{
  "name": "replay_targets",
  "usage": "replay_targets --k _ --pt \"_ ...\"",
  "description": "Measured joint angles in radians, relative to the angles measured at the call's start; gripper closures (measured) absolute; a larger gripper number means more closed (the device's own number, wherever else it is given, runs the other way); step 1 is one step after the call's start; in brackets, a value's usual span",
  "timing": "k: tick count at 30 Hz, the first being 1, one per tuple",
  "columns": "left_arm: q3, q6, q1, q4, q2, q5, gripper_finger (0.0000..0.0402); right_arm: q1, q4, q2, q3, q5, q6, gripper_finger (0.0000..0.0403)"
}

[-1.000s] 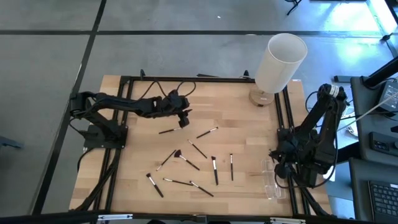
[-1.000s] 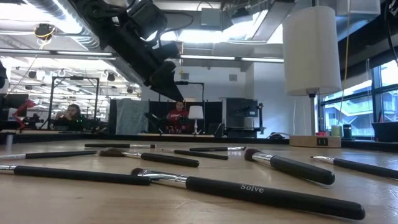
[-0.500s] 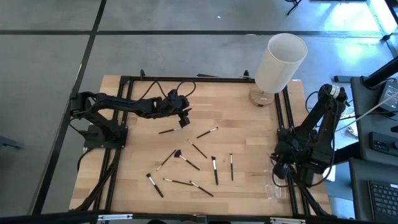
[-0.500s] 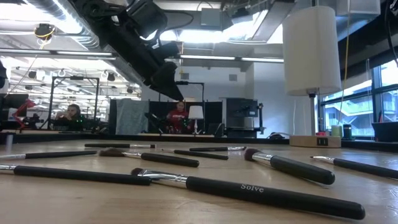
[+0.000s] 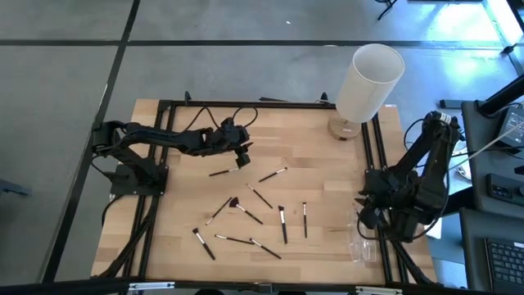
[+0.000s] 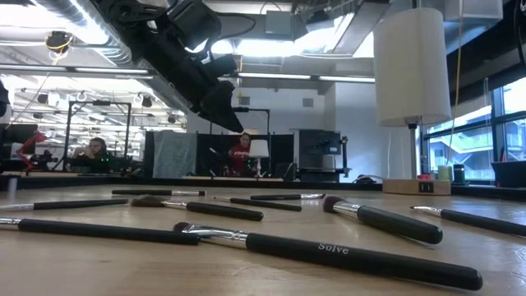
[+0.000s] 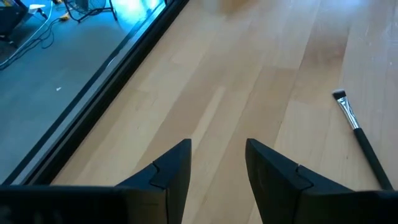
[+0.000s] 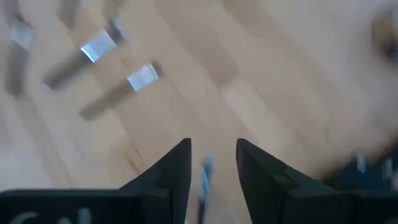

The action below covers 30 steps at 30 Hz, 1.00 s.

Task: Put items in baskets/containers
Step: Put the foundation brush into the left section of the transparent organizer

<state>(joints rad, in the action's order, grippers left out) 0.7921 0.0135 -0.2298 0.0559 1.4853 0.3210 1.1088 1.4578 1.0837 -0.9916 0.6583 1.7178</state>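
Our left gripper (image 5: 242,158) hovers, fingers parted and empty, just beside the nearest brush (image 5: 219,173), lying crosswise. Clear box (image 5: 359,238) sits at the counter's (image 5: 311,147) right edge under the right gripper (image 5: 366,215), fingers apart, empty.

Eleven brushes (image 5: 283,224), one clear box (image 5: 360,239), one white cylinder (image 5: 370,82).

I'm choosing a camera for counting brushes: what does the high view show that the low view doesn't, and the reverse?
Only the high view shows the clear box at the table's right edge and the right gripper beside it. Only the low view shows the "Solve" lettering on the nearest brush and people in the room behind. Both show scattered brushes and the white cylinder.
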Motion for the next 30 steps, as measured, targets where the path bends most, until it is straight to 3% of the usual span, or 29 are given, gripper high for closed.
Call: replay_targets --k 4,7,10,14,21,26,30 --pt "0.000 0.000 0.000 0.012 0.000 -0.035 0.0254 -0.044 -0.022 -0.001 -0.065 0.291 -0.166 0.0284" --pt "0.000 0.000 0.000 0.019 0.000 -0.128 0.0254 -0.120 -0.100 0.002 -0.063 0.411 -0.266 0.0288" --pt "0.000 0.000 0.002 0.013 0.000 -0.203 0.0254 -0.237 -0.193 0.002 -0.032 0.416 -0.306 0.0291" --pt "0.000 -0.026 0.015 0.055 0.001 -0.211 0.0254 -0.397 -0.334 0.003 0.047 0.379 -0.322 0.0293" --pt "0.003 -0.016 0.068 0.256 0.086 -0.210 0.0254 -0.659 -0.525 0.004 0.108 0.372 -0.568 0.0291" --pt "0.142 -0.009 0.093 0.203 0.245 -0.165 0.0254 -0.829 -0.669 0.003 0.057 0.322 -0.833 0.0290" --pt "0.276 -0.008 0.107 0.058 0.382 -0.131 0.0254 -0.912 -0.834 0.003 0.032 0.317 -1.043 0.0290"
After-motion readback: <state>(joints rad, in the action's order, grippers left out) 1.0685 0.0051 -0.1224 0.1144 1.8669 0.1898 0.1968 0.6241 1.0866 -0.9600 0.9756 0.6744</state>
